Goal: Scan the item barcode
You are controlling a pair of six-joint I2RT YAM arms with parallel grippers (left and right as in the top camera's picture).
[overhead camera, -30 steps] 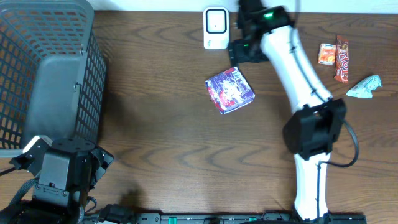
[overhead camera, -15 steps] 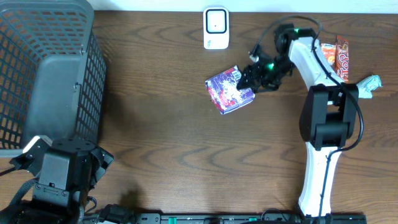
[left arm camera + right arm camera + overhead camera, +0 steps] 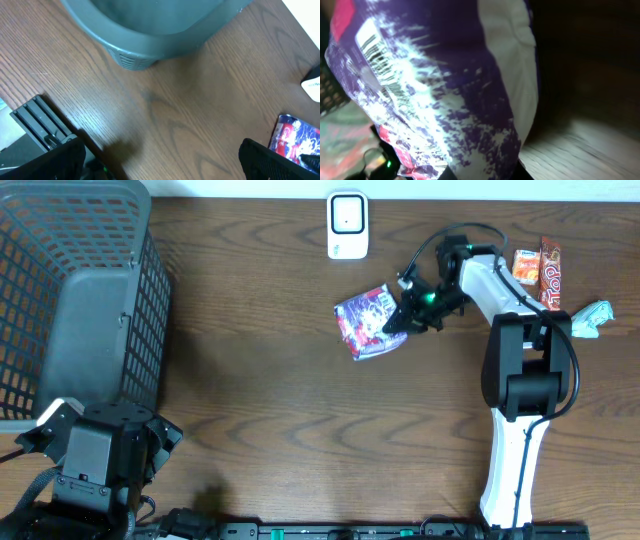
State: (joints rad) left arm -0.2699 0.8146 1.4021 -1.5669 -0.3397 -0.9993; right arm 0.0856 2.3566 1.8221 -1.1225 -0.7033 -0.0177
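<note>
The purple packet (image 3: 366, 325) sits over the counter (image 3: 250, 400), near the white scanner (image 3: 347, 225) on the robot's side of it. It is almost square in outline and rotated so that its far edge rises toward the right; its long axis cannot be determined. The right end effector (image 3: 404, 316) is clamped narrow on the packet's right edge, and the right wrist view shows the barcode (image 3: 375, 50) on the facing side. The left end effector (image 3: 160, 150) stands wide and holds nothing, beside the grey basket (image 3: 70, 300).

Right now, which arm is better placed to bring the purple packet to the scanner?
Right. The right gripper is shut on the purple packet near the scanner; the left gripper sits open by the basket.
</note>
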